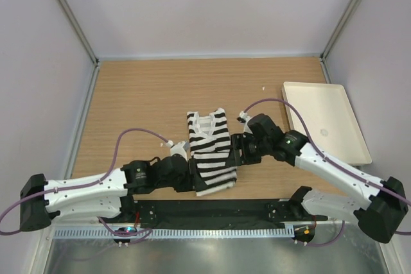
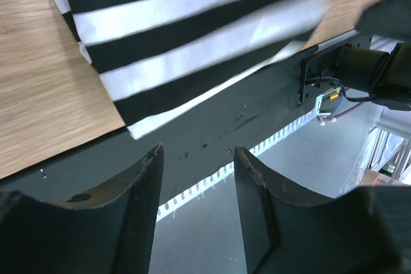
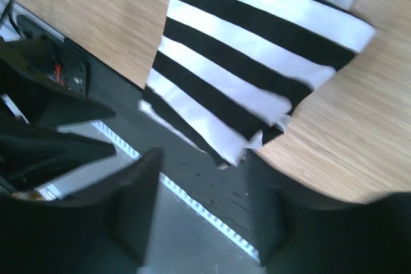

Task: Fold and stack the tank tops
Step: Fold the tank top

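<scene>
The black and white striped tank top (image 1: 209,149) lies folded into a narrow strip in the middle of the wooden table, neck toward the back. Its lower hem is close to the black strip at the near edge. My left gripper (image 1: 191,175) is at the cloth's lower left edge. In the left wrist view it (image 2: 198,156) stands open with nothing between the fingers, the striped cloth (image 2: 192,24) just beyond the tips. My right gripper (image 1: 234,149) is at the cloth's right edge. The right wrist view shows it (image 3: 202,171) open and empty, a hem corner of the cloth (image 3: 257,49) hanging just ahead.
A plain white tray (image 1: 324,123) sits at the right of the table, near the right wall. The black mounting strip (image 1: 212,210) runs along the near edge between the arm bases. Pale walls enclose the table at the back and on both sides.
</scene>
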Action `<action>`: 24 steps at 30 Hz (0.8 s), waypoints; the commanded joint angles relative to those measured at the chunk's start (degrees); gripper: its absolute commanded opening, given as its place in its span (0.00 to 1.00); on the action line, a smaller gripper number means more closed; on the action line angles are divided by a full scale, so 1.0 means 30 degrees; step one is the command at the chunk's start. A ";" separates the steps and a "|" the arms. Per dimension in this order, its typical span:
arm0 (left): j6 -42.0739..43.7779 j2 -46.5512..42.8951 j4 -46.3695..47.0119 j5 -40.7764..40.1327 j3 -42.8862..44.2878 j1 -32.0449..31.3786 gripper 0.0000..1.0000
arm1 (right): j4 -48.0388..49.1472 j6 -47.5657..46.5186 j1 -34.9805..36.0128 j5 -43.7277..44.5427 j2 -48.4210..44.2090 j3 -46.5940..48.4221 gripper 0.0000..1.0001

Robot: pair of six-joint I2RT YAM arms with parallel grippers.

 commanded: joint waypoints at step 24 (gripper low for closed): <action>0.3794 0.5169 0.3741 -0.2293 0.1045 0.4948 0.44 | 0.4869 0.0358 -0.0286 0.5363 0.3966 -0.2637 0.58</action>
